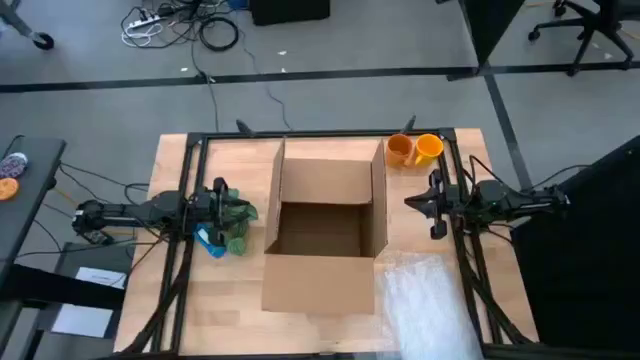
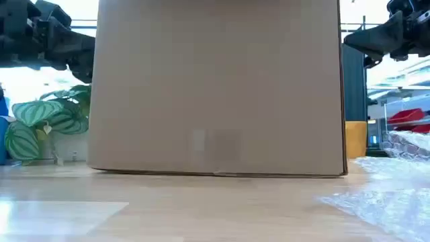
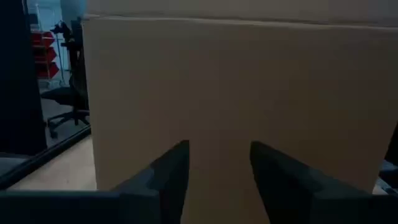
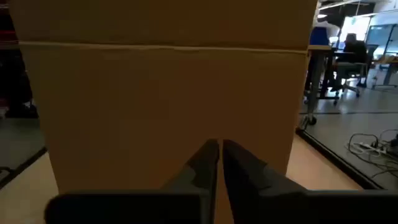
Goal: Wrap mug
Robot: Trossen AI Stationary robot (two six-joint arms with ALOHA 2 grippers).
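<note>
An open cardboard box [image 1: 325,230] sits mid-worktop [image 1: 230,300]. The orange mug [image 1: 428,148] stands at its far right corner. Left gripper [image 1: 222,210] jaws are parted, empty; right gripper [image 1: 412,200] jaws closed, empty.

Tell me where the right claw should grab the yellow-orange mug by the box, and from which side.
Judging from the high view, take the mug by its rim wall, one finger inside, coming down from above. Its mouth appears to face up, and an orange cup sits against it on the box side, so the far, open side is freer. The right claw, now shut, waits nearby beside the box.
</note>
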